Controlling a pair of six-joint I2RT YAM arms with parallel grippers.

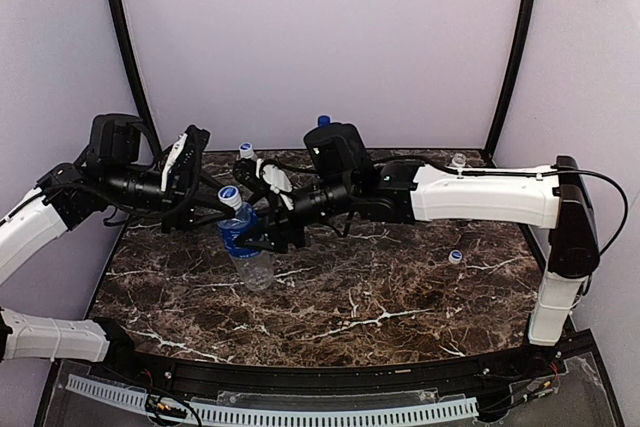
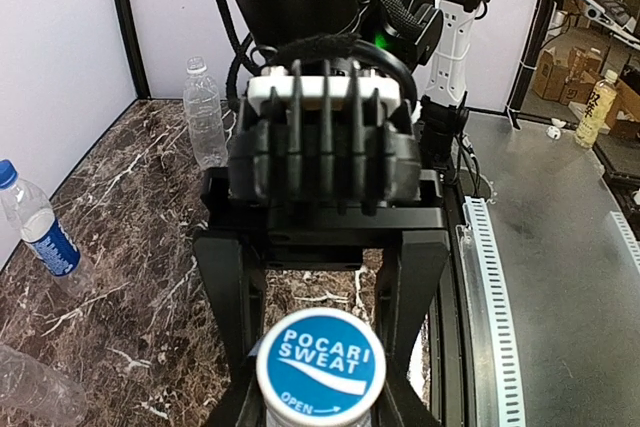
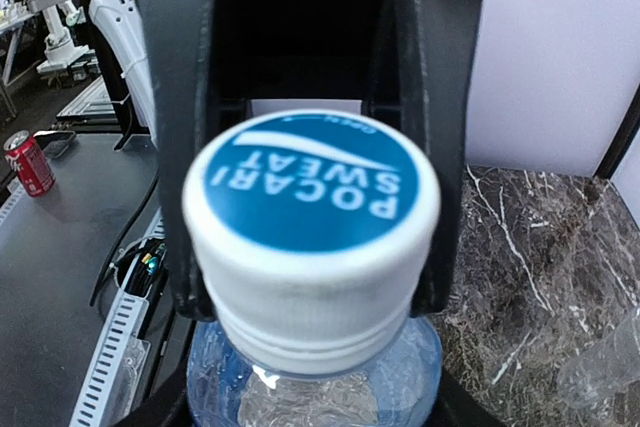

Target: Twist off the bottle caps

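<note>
R gripper holds the Pocari Sweat bottle (image 1: 256, 267) tight; L gripper sits round its cap (image 3: 310, 202), can't tell if tight, so squeeze b4 turning.

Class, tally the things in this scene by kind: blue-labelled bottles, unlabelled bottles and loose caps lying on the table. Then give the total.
Blue-labelled bottles: 2
Unlabelled bottles: 2
Loose caps: 1
Total: 5

The dark marbled table (image 1: 380, 317) bears a loose pale cap (image 1: 455, 257) and a blue-labelled bottle (image 2: 40, 227) by the wall.
</note>
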